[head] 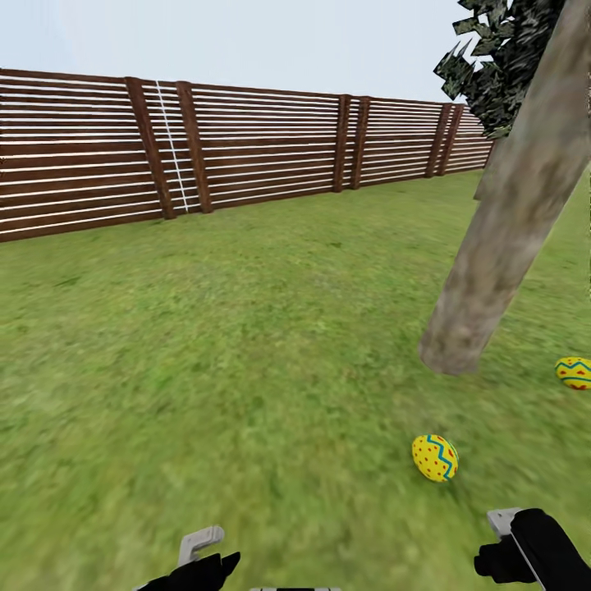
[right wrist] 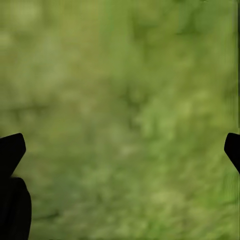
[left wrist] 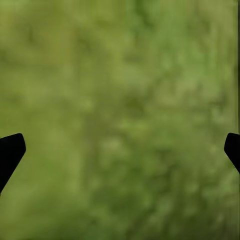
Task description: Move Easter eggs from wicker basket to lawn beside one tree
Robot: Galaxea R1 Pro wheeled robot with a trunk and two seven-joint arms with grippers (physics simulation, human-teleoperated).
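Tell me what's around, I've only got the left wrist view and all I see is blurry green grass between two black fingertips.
Observer: The head view shows a yellow Easter egg with blue zigzags and red dots lying on the green lawn short of a thick grey-brown tree trunk.
Operator: Just one egg?
Observer: A second one lies at the picture's right edge, beside the trunk's base.
Operator: And the right gripper?
Observer: The right gripper is open over bare grass, holding nothing.
Operator: What's behind?
Observer: A brown slatted wooden fence runs along the far edge of the lawn.
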